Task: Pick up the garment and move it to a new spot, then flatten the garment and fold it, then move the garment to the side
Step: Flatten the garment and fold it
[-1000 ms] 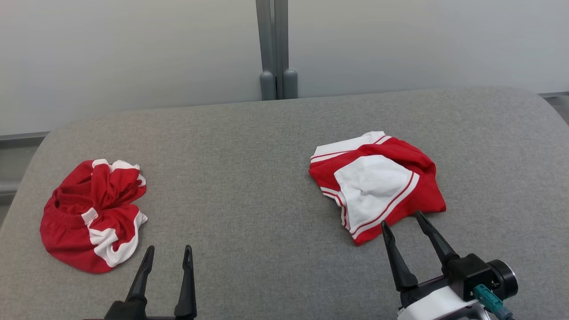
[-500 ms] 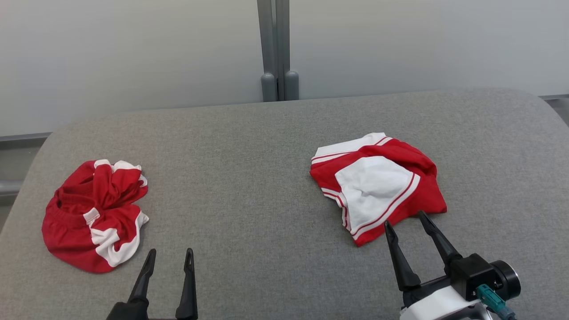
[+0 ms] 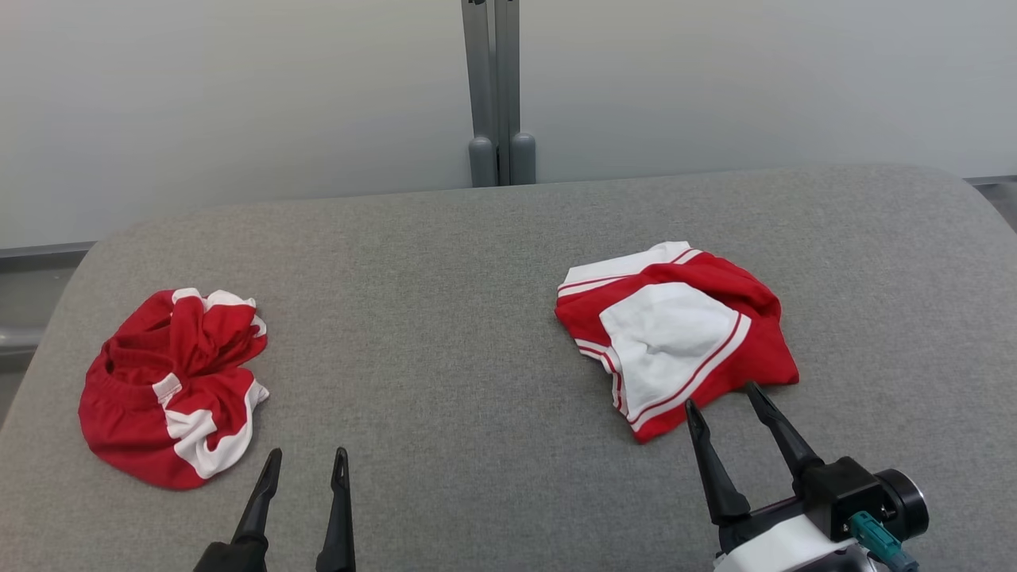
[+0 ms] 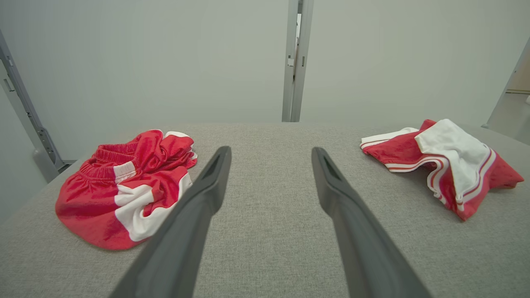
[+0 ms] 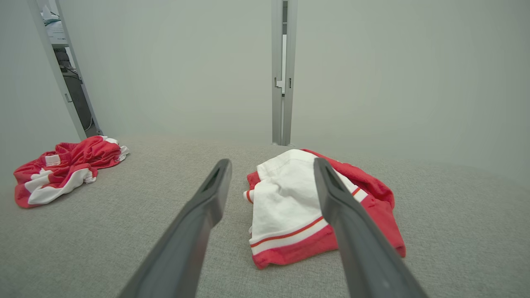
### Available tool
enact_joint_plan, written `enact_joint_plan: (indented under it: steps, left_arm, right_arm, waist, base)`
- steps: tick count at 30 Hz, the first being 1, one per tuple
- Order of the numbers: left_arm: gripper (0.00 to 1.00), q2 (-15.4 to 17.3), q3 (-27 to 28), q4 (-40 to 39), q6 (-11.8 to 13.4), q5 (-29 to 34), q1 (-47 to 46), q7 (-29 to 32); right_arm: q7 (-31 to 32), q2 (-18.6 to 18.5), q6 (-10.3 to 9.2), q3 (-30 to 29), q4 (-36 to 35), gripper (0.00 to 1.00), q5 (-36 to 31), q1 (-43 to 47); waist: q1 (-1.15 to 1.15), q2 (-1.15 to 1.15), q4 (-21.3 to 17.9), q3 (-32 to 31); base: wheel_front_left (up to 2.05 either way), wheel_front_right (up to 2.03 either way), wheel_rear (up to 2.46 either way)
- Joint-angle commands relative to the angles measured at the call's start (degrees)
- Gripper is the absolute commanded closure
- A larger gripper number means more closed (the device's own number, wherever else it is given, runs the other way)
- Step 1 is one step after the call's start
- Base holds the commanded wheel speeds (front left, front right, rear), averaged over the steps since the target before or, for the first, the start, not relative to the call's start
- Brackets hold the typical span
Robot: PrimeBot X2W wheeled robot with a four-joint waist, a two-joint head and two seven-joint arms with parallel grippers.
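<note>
Grey fabric covers the counter [image 3: 477, 318]. The crumpled garment [image 3: 171, 385] lies at the counter's left, the folded garment [image 3: 671, 338] at its right. Both pincers stand wide and empty over the counter's near edge: left pincer [image 3: 308, 453], and right pincer [image 3: 720, 396] just beside the folded garment.

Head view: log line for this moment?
right gripper open, by folded garment | left gripper open | crumpled garment untouched

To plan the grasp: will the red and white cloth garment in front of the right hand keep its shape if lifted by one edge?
Probably not: the red and white cloth garment lies in soft folds, so it should hang limp. It looks thin, so it is likely light, and its layers may unfold.
</note>
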Motion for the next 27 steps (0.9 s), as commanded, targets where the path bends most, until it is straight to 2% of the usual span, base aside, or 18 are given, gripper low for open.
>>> enact_joint_plan:
  steps: [1,14,20,27]
  left_arm:
    - [0.0,-0.02,-0.03,0.1,-0.03,-0.64,0.91,-0.02]
    - [0.0,-0.01,-0.75,0.4,-0.26,-0.54,0.51,-0.02]
    - [0.0,-0.01,-3.04,2.32,-1.99,-0.46,-2.14,-0.03]
    - [0.0,0.02,-9.0,7.75,-4.28,1.62,-8.03,-0.02]
  right_arm:
    - [-0.03,-0.07,0.03,0.02,0.16,0.0,0.05,0.86]
    - [-0.03,-0.07,0.03,0.3,-0.51,0.0,0.08,0.64]
    - [-0.02,-0.07,0.03,0.17,-1.2,0.0,0.1,-0.41]
    - [-0.02,-0.06,0.03,0.65,-2.69,0.0,0.27,-2.14]
  waist:
    - [0.0,0.0,0.05,-0.13]
    - [0.0,0.0,-0.26,0.39]
    - [0.0,0.0,-1.4,2.11]
    - [0.0,0.0,-3.9,5.71]
  base:
    - [0.0,0.0,0.0]
    - [0.0,0.0,0.0]
    - [0.0,0.0,0.0]
    - [0.0,0.0,0.0]
